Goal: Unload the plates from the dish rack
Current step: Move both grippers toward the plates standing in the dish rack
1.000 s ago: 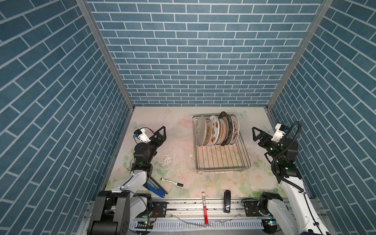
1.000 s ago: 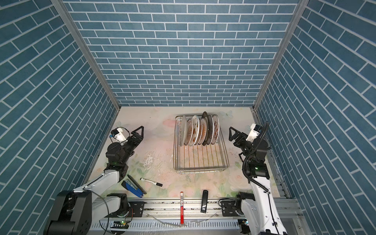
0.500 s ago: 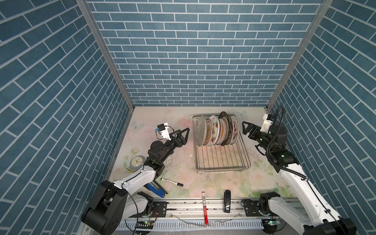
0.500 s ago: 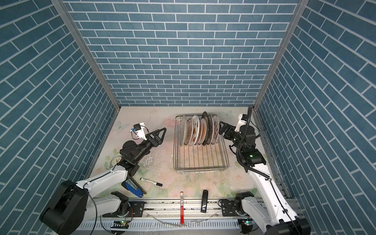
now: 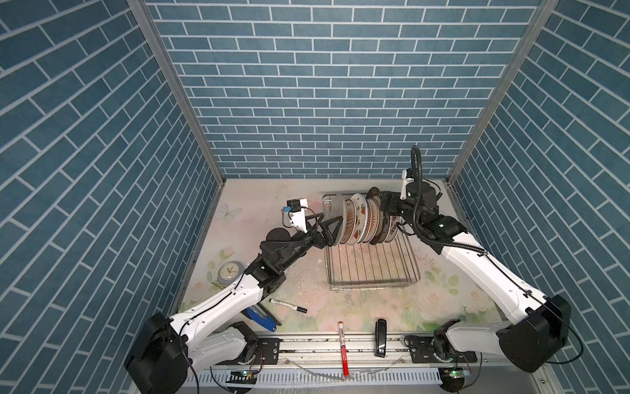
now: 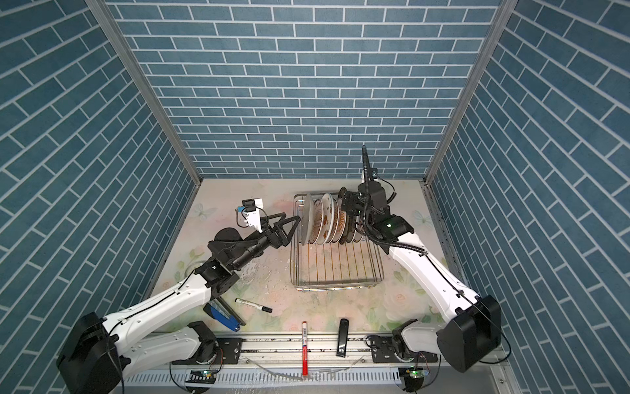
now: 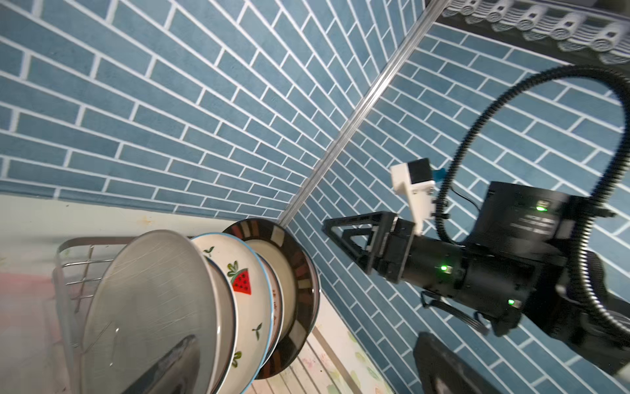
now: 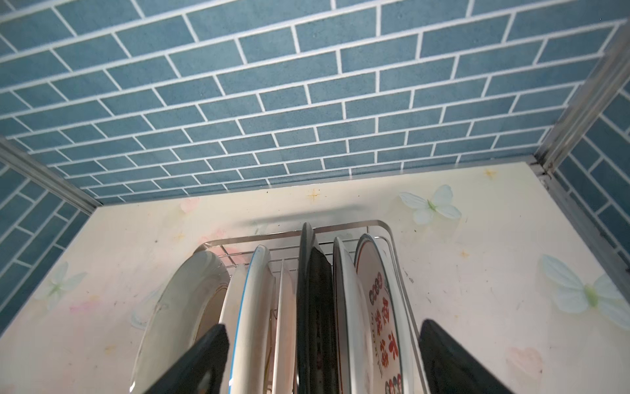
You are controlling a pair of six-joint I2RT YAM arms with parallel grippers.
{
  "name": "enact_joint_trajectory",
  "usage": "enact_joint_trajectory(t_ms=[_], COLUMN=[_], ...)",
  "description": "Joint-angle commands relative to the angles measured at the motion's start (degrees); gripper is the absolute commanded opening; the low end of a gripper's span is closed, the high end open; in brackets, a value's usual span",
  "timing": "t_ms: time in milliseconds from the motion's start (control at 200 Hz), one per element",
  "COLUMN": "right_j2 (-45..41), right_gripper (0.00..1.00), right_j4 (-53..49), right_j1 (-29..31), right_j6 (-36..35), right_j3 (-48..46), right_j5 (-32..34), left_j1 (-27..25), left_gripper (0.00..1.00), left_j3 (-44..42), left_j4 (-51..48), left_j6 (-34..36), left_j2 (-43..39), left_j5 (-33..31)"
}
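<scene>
At the far end of the dish rack point(image 5: 371, 271), the plates point(image 5: 358, 220) stand on edge in a tight row. Left of the rack, the left gripper point(image 6: 295, 228) hangs with jaws spread wide, its tips right by the outermost grey plate point(image 7: 153, 307); contact cannot be told. Over the rack's right side, the right gripper point(image 8: 324, 325) straddles several plate rims, fingers apart, clamping none.
</scene>
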Motion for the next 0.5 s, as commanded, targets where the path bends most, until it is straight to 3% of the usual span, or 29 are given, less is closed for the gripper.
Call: enact_joint_trajectory(t_ms=[0, 230, 365, 495], right_j2=[3.8, 10.2, 11.7, 13.5], right_gripper=[0.68, 0.41, 0.38, 0.37], right_j4=[-4.4, -7.0, -7.8, -8.0], right_j1=[2.4, 3.1, 3.3, 3.3], right_j6=[-4.4, -4.3, -4.5, -5.1], right_j3=[6.5, 11.0, 11.8, 12.8], right_j5=[4.5, 6.2, 9.4, 6.7], left_j1=[-0.5, -1.1, -1.6, -1.6], left_gripper=[1.0, 1.0, 1.0, 1.0], left_j3=[-0.1, -0.3, 0.3, 1.3], left_j4=[0.8, 2.6, 2.4, 2.1], left_j6=[-1.0, -3.9, -3.3, -3.8], left_j2=[1.2, 4.7, 6.8, 7.5], left_j5=[4.0, 7.8, 8.1, 8.2])
